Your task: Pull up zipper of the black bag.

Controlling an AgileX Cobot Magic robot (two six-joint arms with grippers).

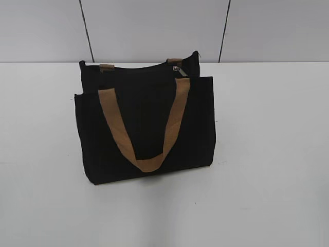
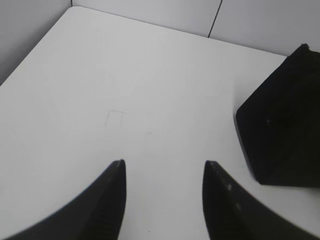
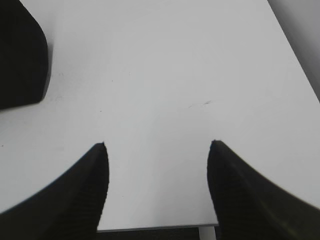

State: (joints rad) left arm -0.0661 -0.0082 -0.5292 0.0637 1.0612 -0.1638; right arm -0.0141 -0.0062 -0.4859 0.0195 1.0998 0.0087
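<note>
The left gripper (image 2: pixel 162 172) is seen from its wrist camera held above the white table (image 2: pixel 125 90), its two dark fingers spread wide apart with nothing between them. From this gripper, one corner of the black bag (image 2: pixel 282 125) is found at about 2 o'clock, well apart from the fingertips.

In the exterior view, neither arm is seen. One black bag (image 1: pixel 146 123) is stood upright near the middle of the table (image 1: pixel 267 154). One tan handle (image 1: pixel 146 131) is draped down its front in a loop, and two tan strap ends (image 1: pixel 107 67) are counted at the top edge. One zipper (image 1: pixel 178 69) pull is seen at about 1 o'clock on the bag, beside the right strap end.

The right gripper (image 3: pixel 157 145) is likewise held over the table, fingers wide apart and empty. The bag's corner (image 3: pixel 22 55) is found at about 10 o'clock from it, well clear.
</note>
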